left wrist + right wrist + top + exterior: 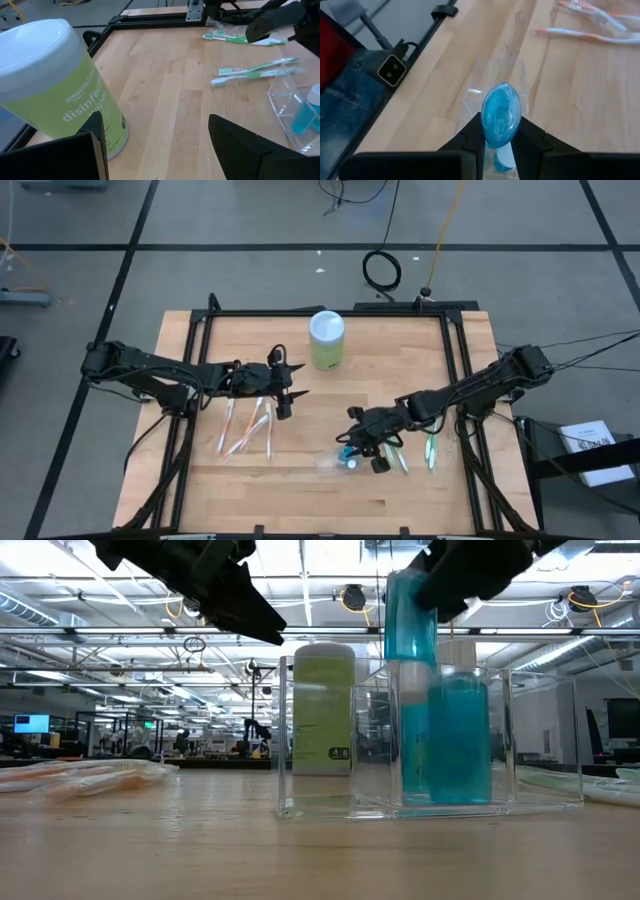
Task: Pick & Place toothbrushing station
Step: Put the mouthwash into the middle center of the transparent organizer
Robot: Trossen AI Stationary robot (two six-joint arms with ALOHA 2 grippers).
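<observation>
The blue tube (501, 115) is pinched by the nearly closed right pincer (366, 448) just above the clear organiser (430, 740) at the worktop's (400, 360) five o'clock, while the left pincer (283, 388) hangs half open toward nine o'clock.

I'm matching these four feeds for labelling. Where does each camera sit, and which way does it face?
High: overhead, straight down on the table; both arms show.
Low: table height, level through the clear organizer; arms enter from above.
Left wrist: past the open left tool at the wipes canister.
Right wrist: down past the right tool, shut on the blue tube.
Shared: high and left wrist both show the green toothbrushes.
</observation>
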